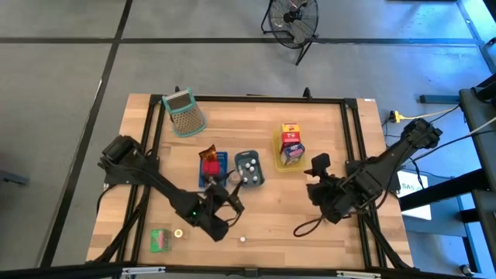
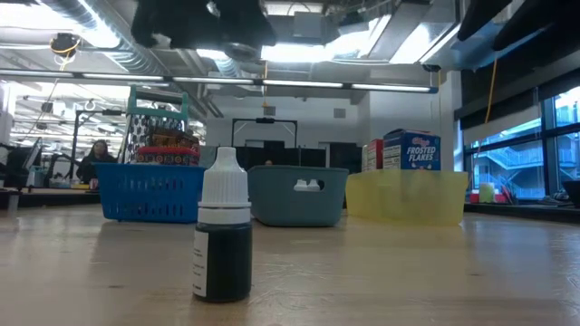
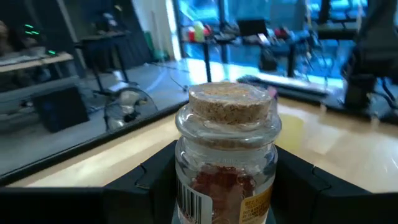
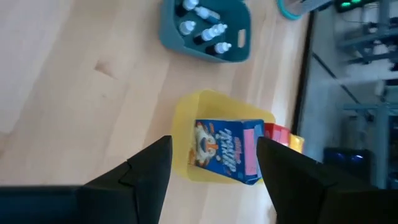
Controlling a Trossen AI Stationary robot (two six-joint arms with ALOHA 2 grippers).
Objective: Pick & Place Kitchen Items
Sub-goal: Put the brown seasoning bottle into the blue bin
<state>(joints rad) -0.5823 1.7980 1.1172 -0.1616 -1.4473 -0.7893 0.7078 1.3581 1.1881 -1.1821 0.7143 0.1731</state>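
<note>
Two dark arms are reaching over the pale wooden desk (image 1: 256, 147). The left pincer (image 3: 224, 186) is clamping a small glass jar with a cork stopper and red contents (image 3: 227, 155) between its fingers; from above, the jar (image 1: 233, 180) is held in the air over the gap between the flat blue tray (image 1: 222, 159) and the grey-blue tray, and its cork top is showing between the fingertips. The right pincer (image 4: 214, 162) is hanging released with nothing between its fingers, well to the right of the blue tray and off the front right corner of the translucent yellow tray (image 4: 186, 124).

In the yellow tray a blue cereal carton (image 4: 227, 149) is standing, with a red and yellow carton (image 1: 290, 133) behind it, mostly hidden in the right wrist view. The grey-blue tray (image 1: 249, 168), just right of the blue tray, is holding several tiny white-capped bottles (image 4: 202, 28). On the blue tray a red tin (image 1: 209, 167) and a brown packet (image 1: 207, 153) are lying; their labels are too small to read.

Near the desk's front edge, left of the jar, a little green carton (image 1: 160, 240) is lying beside a tiny round piece (image 1: 178, 232); the white round spot to the right is the cap of a dropper bottle. The dark dropper bottle with a white cap (image 2: 222, 240) is standing upright close to the low camera. The green-rimmed box grater (image 1: 184, 112) is sitting behind the blue tray, tilted.
</note>
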